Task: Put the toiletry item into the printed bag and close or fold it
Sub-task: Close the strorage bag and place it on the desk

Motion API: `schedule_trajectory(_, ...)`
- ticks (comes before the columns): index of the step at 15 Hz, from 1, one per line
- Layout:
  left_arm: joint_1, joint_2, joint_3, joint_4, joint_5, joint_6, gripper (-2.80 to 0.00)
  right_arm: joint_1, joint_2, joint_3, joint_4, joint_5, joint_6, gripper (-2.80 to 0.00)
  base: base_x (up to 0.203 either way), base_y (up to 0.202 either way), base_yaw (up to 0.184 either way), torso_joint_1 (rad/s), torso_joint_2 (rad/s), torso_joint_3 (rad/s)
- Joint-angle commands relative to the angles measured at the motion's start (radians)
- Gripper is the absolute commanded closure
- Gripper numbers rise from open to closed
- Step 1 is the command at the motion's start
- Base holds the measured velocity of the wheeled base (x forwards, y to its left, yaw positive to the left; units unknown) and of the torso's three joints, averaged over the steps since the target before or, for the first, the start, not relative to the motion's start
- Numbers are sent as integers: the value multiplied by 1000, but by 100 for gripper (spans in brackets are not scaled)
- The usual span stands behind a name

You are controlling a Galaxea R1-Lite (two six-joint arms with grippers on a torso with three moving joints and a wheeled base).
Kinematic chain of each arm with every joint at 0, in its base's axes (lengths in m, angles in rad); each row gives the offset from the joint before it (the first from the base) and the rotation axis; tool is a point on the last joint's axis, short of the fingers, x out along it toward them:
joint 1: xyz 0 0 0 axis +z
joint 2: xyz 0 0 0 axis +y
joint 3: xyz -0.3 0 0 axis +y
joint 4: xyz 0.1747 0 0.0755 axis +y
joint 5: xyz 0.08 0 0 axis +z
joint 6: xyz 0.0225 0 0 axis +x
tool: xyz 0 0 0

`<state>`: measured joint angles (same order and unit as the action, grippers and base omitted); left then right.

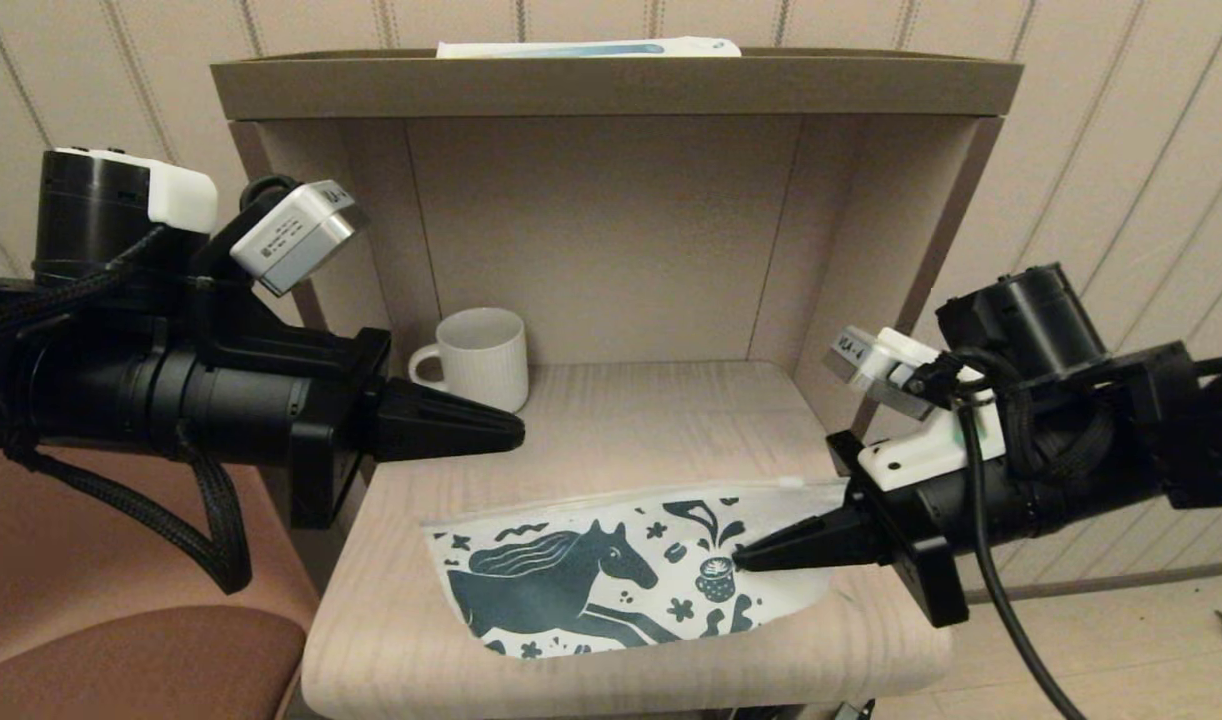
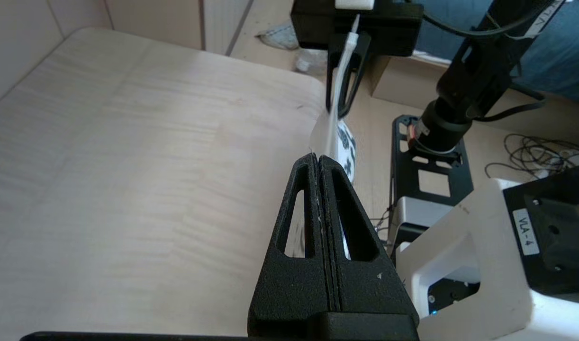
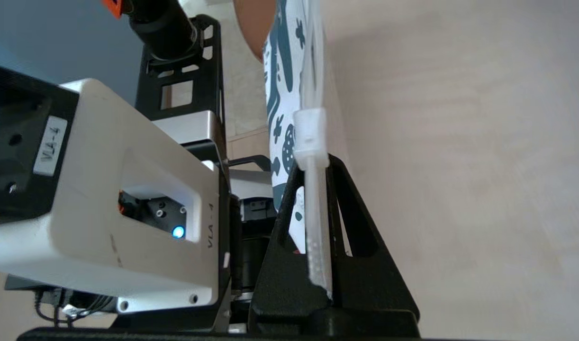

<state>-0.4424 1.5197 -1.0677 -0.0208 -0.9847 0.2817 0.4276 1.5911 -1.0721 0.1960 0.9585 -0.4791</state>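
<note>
The printed bag (image 1: 591, 585) hangs from my right gripper over the front of the shelf board, its horse print facing me. A clear zip strip (image 1: 621, 497) runs along its top edge, with a white slider (image 3: 311, 137) near the right end. My right gripper (image 1: 741, 558) is shut on the zip strip at the bag's right end (image 3: 313, 158). My left gripper (image 1: 517, 432) hovers shut and empty beside the mug, above the bag's left half; its tip (image 2: 319, 158) points at the bag's edge (image 2: 342, 147). The small white tube is out of view.
A cream ribbed mug (image 1: 483, 358) stands at the back left of the wooden shelf board (image 1: 651, 420). Side walls and a back panel enclose the shelf. A long white-and-blue box (image 1: 586, 47) lies on the top board. A brown seat (image 1: 131, 660) is at lower left.
</note>
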Motion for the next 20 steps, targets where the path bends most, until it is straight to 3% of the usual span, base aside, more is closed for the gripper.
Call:
schedule_trajectory(1, -12, 19, -3, -1, -4, 4, 0, 43, 23, -45, 16, -28, -3, 0, 0, 0, 0, 0, 0, 0)
schedule_trajectory(8, -44, 63, -29, 1, 4, 31, 0, 128, 142, -329, 338, -175, -6, 0, 0, 0, 0, 0, 0, 0)
schedule_trajectory(15, -54, 53, -47, 0, 8, 31, 0, 183, 247, -556, 533, -196, -6, 0, 0, 0, 0, 0, 0, 0)
schedule_trajectory(20, -18, 44, -72, -1, -2, 20, 0, 236, 268, -601, 561, -222, -4, 0, 0, 0, 0, 0, 0, 0)
